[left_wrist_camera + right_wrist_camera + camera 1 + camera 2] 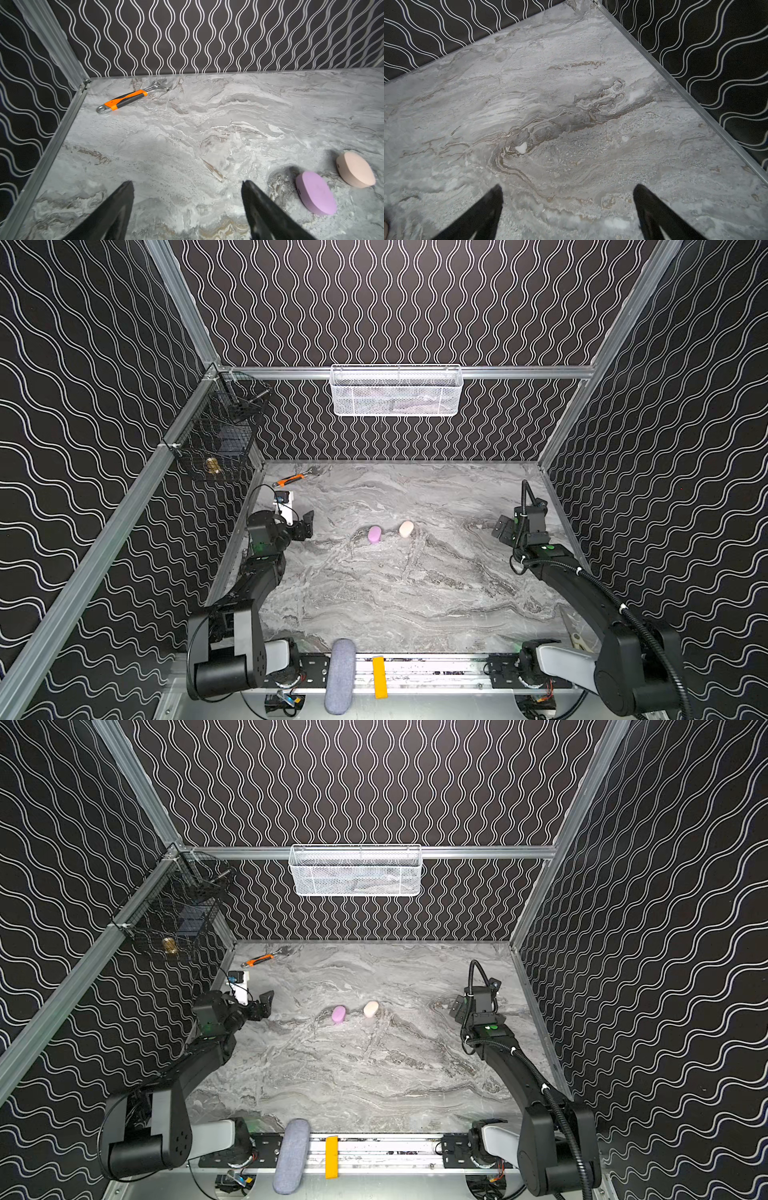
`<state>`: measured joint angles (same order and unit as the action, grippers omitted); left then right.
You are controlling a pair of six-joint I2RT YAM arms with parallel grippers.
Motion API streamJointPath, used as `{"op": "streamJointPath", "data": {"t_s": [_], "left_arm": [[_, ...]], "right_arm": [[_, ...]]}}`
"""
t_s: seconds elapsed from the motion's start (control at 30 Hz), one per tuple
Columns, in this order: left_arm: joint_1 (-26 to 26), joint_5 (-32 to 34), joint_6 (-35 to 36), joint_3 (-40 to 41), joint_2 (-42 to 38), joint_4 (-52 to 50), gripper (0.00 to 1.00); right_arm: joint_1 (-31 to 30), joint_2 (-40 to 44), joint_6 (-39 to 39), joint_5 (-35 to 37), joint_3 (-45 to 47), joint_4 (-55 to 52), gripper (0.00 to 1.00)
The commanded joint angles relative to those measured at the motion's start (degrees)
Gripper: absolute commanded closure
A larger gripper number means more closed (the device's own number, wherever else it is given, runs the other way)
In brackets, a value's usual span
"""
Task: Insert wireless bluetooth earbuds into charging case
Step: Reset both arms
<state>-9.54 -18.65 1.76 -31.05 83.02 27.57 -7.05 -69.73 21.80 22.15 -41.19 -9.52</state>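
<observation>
Jaws on both arms stand apart and hold nothing. The left gripper [187,182] frames bare marble at the bottom of its wrist view, and the right gripper [568,187] does the same in its own. Two oval charging cases lie on the table [415,605] near the middle of the frame in both top views. The lilac case [374,534] sits just beside the cream case [406,528], with a narrow gap between them. In the left wrist view they are at the lower right. Both cases look shut, with no raised lid or socket showing. No earbuds can be made out anywhere on the marble, so they are either inside the shut cases or too small to see; I cannot tell which. If they are inside, the work looks finished, with the arms standing at the left and right edges of the frame. If not, everything is left: opening a case, picking up each bud and seating it. An orange-handled wrench [291,480] lies at the upper left of the tabletop, well apart.
</observation>
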Motion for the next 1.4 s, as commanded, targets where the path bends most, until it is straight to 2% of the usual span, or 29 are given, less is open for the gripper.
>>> {"op": "streamJointPath", "data": {"t_s": [0.0, 0.17, 0.33, 0.43, 0.67, 0.8, 0.9, 0.93, 1.0, 1.17, 1.37], "left_arm": [[-0.14, -3.52, -2.07, 1.22, 0.71, 6.87, 0.16], [-0.05, -5.87, -1.65, 6.91, 2.61, 18.22, 0.16], [0.29, -8.75, -2.11, 13.51, 7.01, 35.92, 0.15], [2.05, -8.38, -0.07, 13.87, 8.51, 37.76, 0.15], [5.09, -6.27, 3.12, 13.35, 7.56, 35.05, 0.15], [10.08, 2.08, 5.72, 13.13, 6.83, 32.88, 0.15], [11.12, 7.74, 5.08, 11.91, 9.84, 32.01, 0.15], [11.12, 7.43, 4.43, 12.09, 13.11, 37.03, 0.15], [11.02, 7.29, 5.36, 11.53, 10.9, 32.09, 0.15], [10.8, 6.69, 4.56, 11.66, 12.12, 34.88, 0.13], [10.02, 5.29, 4.13, 11.51, 12.25, 34.56, 0.07]], "right_arm": [[0.11, 1.15, -1.5, 1.44, 1.65, 6.97, 0.0], [0.5, 4.75, -4.29, 3.33, 7.14, 14.94, 0.0], [0.47, 8.28, -7.22, 1.85, 11.89, 21.55, 0.0], [0.53, 10.06, -8.88, 1.64, 13.97, 24.44, 0.01], [0.46, 10.88, -12.57, 1.23, 17.23, 29.7, 0.0], [0.46, 10.67, -13.85, 1.79, 19.47, 36.15, 0.0], [0.46, 9.12, -15.64, 2.57, 19.52, 38.52, 0.01], [0.46, 8.16, -16.48, 2.79, 19.7, 40.1, 0.0], [0.46, 6.16, -18.51, 2.47, 19.9, 42.77, 0.0], [0.49, -1.11, -23.72, 2.02, 20.48, 51.35, 0.01], [0.63, -9.87, -25.57, -0.29, 18.92, 56.17, 0.01]]}}
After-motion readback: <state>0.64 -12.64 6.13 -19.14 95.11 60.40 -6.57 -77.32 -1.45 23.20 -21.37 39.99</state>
